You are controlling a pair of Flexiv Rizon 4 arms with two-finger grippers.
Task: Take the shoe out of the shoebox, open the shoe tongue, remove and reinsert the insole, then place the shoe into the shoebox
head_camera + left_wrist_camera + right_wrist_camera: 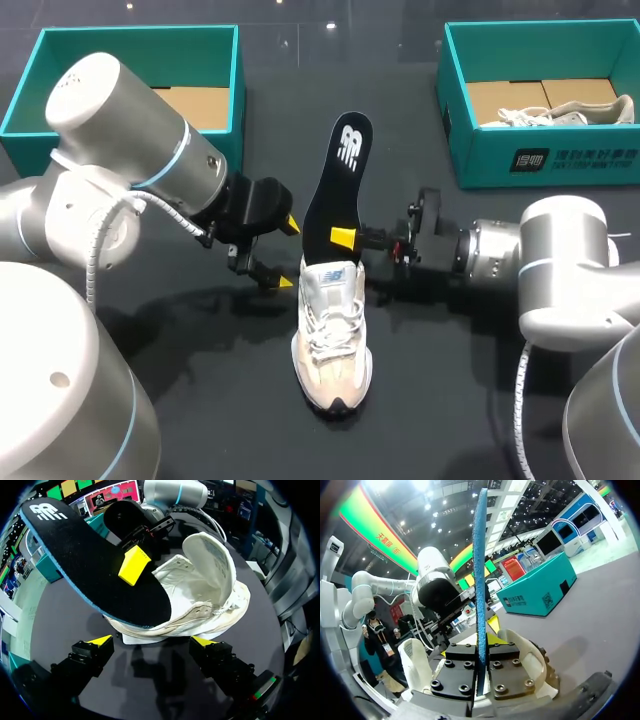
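Your right claw (343,238) is pinching the insole (337,180) upright over the shoe (333,340). Left claw (287,253) is spread, beside the heel.

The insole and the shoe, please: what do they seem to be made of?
Insole: likely foam under matte black fabric; it is thin, with a blue, grainy edge. Shoe: probably woven textile with soft beige, suede-like panels; matte, no shine.
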